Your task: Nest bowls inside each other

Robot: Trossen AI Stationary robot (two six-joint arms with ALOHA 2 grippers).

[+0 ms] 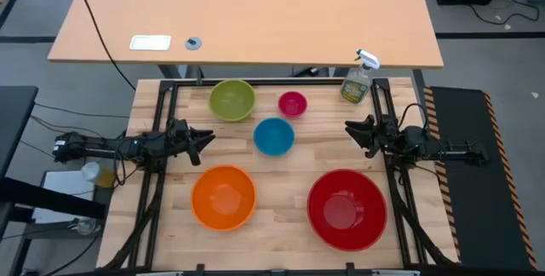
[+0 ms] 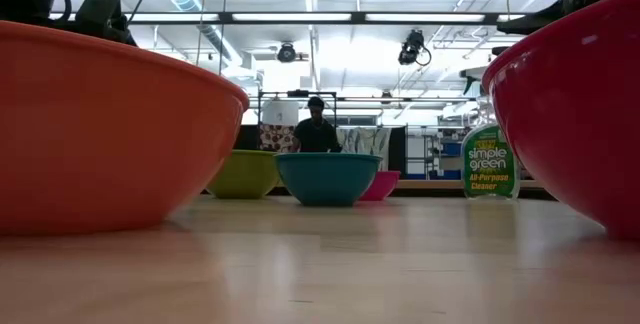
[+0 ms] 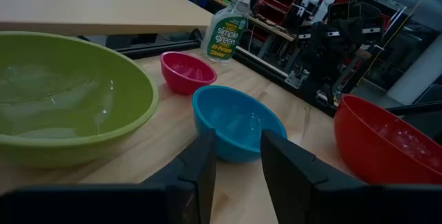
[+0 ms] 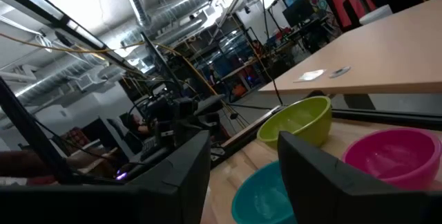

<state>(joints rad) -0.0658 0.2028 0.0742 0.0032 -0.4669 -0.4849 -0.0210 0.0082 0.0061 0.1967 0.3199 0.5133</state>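
Observation:
Five bowls stand apart on their bases on the wooden table: lime green [image 1: 232,100] and small magenta-pink [image 1: 292,103] at the far side, blue [image 1: 273,136] in the middle, orange [image 1: 223,197] near left, large red [image 1: 347,209] near right. My left gripper [image 1: 207,140] hovers open at the table's left side, pointing level toward the blue bowl [image 3: 238,122]. My right gripper [image 1: 351,129] hovers open at the right side, pointing toward the middle. Neither holds anything.
A clear spray bottle [image 1: 358,78] stands at the table's far right corner. A lighter desk [image 1: 247,12] lies beyond the far edge. A person [image 2: 316,129] shows in the room behind. Bare wood lies between the orange and red bowls.

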